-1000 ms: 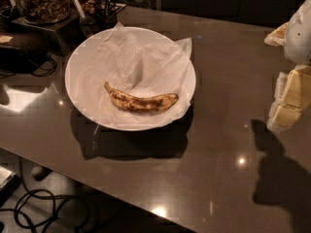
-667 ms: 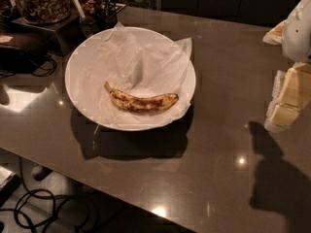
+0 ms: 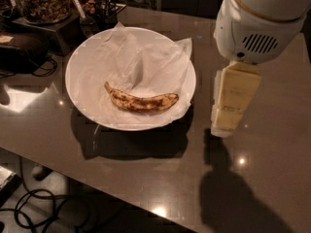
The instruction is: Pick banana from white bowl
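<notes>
Your gripper [image 3: 226,125] hung pointing down over the table [image 3: 272,178], just right of the white bowl [image 3: 80,57] and clear of it; spread or closed, I couldn't tell. The banana [image 3: 141,101] lay across the crinkled paper [image 3: 131,57] lining that bowl, nothing touching it.

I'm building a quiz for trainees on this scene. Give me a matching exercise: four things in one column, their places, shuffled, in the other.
1. banana
2. bowl
3. tool
4. jar of nuts

A. back left, behind the bowl
B. hanging right of the bowl, above the table
C. lying on the paper inside the bowl
D. standing on the table, lined with paper

Pairs: 1-C, 2-D, 3-B, 4-A
</notes>
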Controlling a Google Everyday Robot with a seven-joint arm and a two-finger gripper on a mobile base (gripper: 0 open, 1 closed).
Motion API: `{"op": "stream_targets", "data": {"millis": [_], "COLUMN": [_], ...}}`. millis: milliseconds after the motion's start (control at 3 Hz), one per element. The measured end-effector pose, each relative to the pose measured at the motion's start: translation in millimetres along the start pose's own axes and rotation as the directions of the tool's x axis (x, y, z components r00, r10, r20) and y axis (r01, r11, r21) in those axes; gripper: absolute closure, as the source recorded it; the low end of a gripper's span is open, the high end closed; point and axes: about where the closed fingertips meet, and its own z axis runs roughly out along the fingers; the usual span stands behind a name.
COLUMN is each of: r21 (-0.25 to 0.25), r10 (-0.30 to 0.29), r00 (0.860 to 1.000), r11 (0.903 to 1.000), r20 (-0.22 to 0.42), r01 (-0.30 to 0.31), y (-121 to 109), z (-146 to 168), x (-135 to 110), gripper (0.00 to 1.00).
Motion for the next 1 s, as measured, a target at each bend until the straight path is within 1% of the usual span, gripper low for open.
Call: {"op": "stream_targets", "data": {"millis": [333,667,1000], "r21": [0.021,0.023,-0.013], "r10": [-0.005,-0.04,-0.086], "r00": [1.0,0.999,0.996], "r11": [0.9998,0.999,0.9962], "r20": [0.011,0.024,-0.007], "r01": [0.005,0.039,0.086], "y": [1,-5,-14], "z": [-6,3,25], "x": [-6,-49,-86], "gripper": [0.0,0.0,0.0]}}
